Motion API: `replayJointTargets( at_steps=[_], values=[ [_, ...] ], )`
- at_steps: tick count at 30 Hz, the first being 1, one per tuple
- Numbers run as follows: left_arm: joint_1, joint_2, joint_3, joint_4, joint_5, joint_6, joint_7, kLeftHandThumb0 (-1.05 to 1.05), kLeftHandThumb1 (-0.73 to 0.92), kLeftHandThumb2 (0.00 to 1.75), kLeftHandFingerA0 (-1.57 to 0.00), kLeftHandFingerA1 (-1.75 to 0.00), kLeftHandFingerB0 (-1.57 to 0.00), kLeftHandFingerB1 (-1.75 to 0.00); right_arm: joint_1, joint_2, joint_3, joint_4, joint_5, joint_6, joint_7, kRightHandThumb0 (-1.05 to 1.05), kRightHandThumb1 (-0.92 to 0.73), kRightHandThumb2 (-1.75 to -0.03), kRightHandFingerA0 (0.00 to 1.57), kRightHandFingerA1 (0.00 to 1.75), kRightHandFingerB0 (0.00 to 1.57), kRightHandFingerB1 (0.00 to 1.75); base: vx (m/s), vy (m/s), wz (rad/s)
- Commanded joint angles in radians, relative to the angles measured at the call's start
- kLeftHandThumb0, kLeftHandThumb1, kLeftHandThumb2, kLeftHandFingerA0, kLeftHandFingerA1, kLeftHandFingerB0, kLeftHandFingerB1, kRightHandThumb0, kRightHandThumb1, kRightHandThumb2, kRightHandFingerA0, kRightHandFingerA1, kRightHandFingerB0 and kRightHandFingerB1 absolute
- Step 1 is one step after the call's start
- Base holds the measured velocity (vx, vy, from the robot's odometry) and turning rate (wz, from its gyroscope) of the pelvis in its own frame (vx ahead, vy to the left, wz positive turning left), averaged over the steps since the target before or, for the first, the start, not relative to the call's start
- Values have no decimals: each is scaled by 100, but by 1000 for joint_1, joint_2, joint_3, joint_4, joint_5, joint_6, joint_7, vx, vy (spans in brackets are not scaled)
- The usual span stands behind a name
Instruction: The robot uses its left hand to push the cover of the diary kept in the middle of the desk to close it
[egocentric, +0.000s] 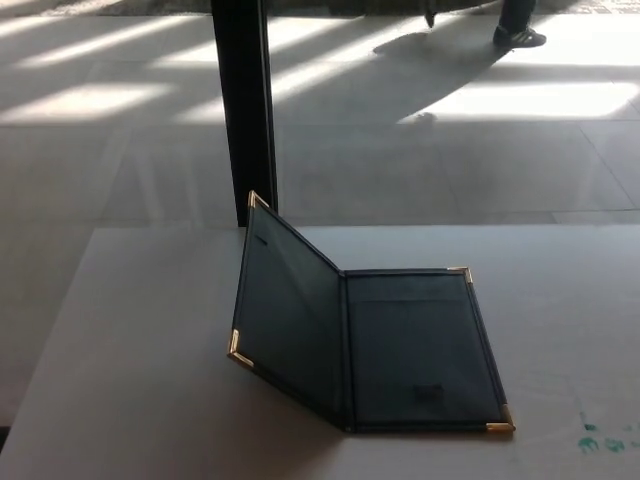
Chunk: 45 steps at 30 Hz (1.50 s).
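On the desk (130, 400) stands the half-open diary (365, 345), both hands out of sight.

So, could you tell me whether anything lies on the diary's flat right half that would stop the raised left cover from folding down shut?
Nothing visible does. The raised left cover stands tilted above the desk, and the flat right half it must fold onto is bare. Neither robot hand is in view.

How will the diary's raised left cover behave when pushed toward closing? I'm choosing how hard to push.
The raised cover looks flat and unbent while standing tilted, so probably stiff; it should swing as one panel about the spine. The diary looks thin, likely light, so it may slide on the smooth desk.
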Motion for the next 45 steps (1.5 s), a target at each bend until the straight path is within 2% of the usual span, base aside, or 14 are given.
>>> replayJointTargets(
  at_steps=[1,8,9,11,22,23,24,28,29,30,39,42,43,45],
  values=[
    [-7,41,28,2,-72,59,-111,-59,72,61,-48,-53,-43,-47,-13,-45,-34,31,61,-67,81,-90,-78,-64,73,64,54,54,0,0,0],
    [-8,63,-8,50,-24,17,-68,-61,70,61,-48,-54,-42,-49,11,-40,-41,1,67,-63,85,-87,-79,-64,75,66,54,55,0,0,0],
    [-10,66,24,68,-53,27,-67,-60,51,94,-44,-64,-30,-57,11,-38,-39,14,65,-70,85,-87,-79,-63,74,66,54,55,0,0,0],
    [-29,54,154,105,-156,50,-21,-58,70,60,-40,-58,-32,-50,10,-36,-42,19,73,-70,95,-88,-79,-64,73,65,53,55,0,0,0],
    [-110,148,303,-63,-198,95,72,-78,73,64,-33,-58,-28,-49,15,-41,-38,24,75,-89,98,-89,-78,-64,74,67,53,58,-2,0,1],
    [-124,161,303,-129,-196,129,88,-76,54,103,-38,-66,-17,-53,8,-43,-39,38,78,-93,103,-90,-78,-63,76,68,53,58,0,0,0],
    [-125,167,298,-193,-187,131,96,-87,73,62,-42,-61,-33,-52,9,-40,-43,33,85,-86,108,-89,-78,-63,77,69,54,58,0,0,0],
    [-180,190,317,-298,-213,172,103,-105,66,60,-62,-71,-59,-65,16,-41,-41,11,83,-69,99,-87,-78,-64,76,67,53,55,0,0,0],
    [-248,204,323,-330,-242,178,97,-105,32,94,-67,-74,-67,-64,16,-44,-38,11,77,-76,96,-88,-79,-63,74,68,53,56,0,0,0],
    [-272,196,334,-370,-270,210,94,-103,61,60,-65,-72,-66,-62,14,-45,-37,16,77,-79,100,-86,-79,-64,74,67,53,55,-4,1,9],
    [-372,-43,176,-780,-310,362,231,-67,92,67,-26,-47,-17,-37,23,-43,-45,0,87,-79,109,-88,-77,-64,78,68,58,54,0,0,0],
    [-387,-140,101,-823,-292,365,263,-64,92,73,-23,-42,-14,-34,23,-41,-41,-5,84,-82,107,-86,-78,-64,76,69,59,55,0,0,0],
    [-389,-178,59,-808,-279,360,252,-33,65,119,-1,-50,0,-49,12,-44,-39,16,78,-84,100,-84,-79,-64,78,66,59,53,0,0,0],
    [-388,-207,17,-796,-268,374,242,-34,62,117,-1,-51,0,-49,6,-44,-41,25,82,-88,107,-86,-78,-64,78,68,59,55,0,0,0]
  ],
)
